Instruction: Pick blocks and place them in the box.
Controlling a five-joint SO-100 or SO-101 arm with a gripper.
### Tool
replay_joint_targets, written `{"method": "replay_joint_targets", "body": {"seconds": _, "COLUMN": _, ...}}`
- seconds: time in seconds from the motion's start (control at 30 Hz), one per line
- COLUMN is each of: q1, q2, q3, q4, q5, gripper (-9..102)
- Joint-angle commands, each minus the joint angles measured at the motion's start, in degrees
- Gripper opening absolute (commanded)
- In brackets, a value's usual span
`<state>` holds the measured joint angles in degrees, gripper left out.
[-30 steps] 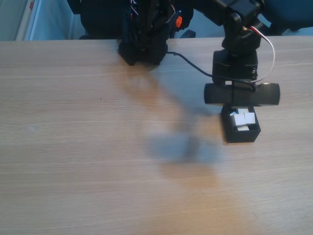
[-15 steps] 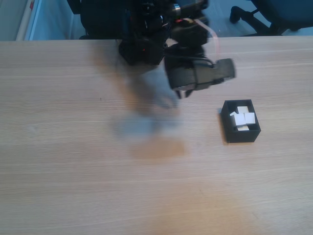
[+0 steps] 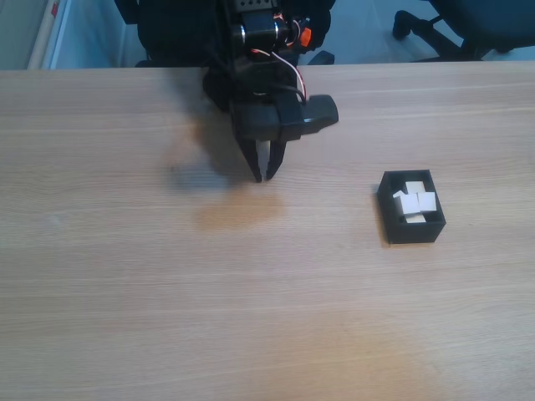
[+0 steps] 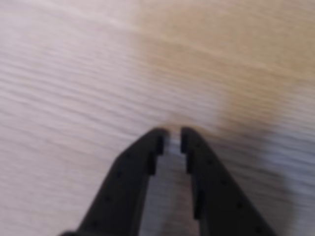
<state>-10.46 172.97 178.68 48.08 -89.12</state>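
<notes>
In the fixed view the black box sits on the table at the right, with white blocks lying inside it. My gripper hangs well to the left of the box, near the arm's base, pointing down at bare wood. The wrist view shows my gripper over plain tabletop, its jaws drawn together to a thin slit with nothing between them.
The arm's black base stands at the table's back edge. Office chair legs show beyond the table at the upper right. The wooden table stretches wide to the left and front.
The arm has swung from above the box leftward and back toward its base. The blocks in the box have not moved.
</notes>
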Motion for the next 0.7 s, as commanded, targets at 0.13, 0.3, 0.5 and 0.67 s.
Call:
{"method": "replay_joint_targets", "body": {"seconds": 0.13, "q1": 1.8, "q2": 14.1, "q3": 5.3, "q4": 17.1, "q5": 2.7, "gripper": 0}}
{"method": "replay_joint_targets", "body": {"seconds": 0.3, "q1": 3.2, "q2": 21.3, "q3": 5.3, "q4": 29.2, "q5": 6.0, "gripper": 0}}
{"method": "replay_joint_targets", "body": {"seconds": 0.5, "q1": 4.1, "q2": 22.5, "q3": 5.3, "q4": 33.1, "q5": 7.3, "gripper": 0}}
{"method": "replay_joint_targets", "body": {"seconds": 0.67, "q1": 3.2, "q2": 22.5, "q3": 5.3, "q4": 33.1, "q5": 7.6, "gripper": 0}}
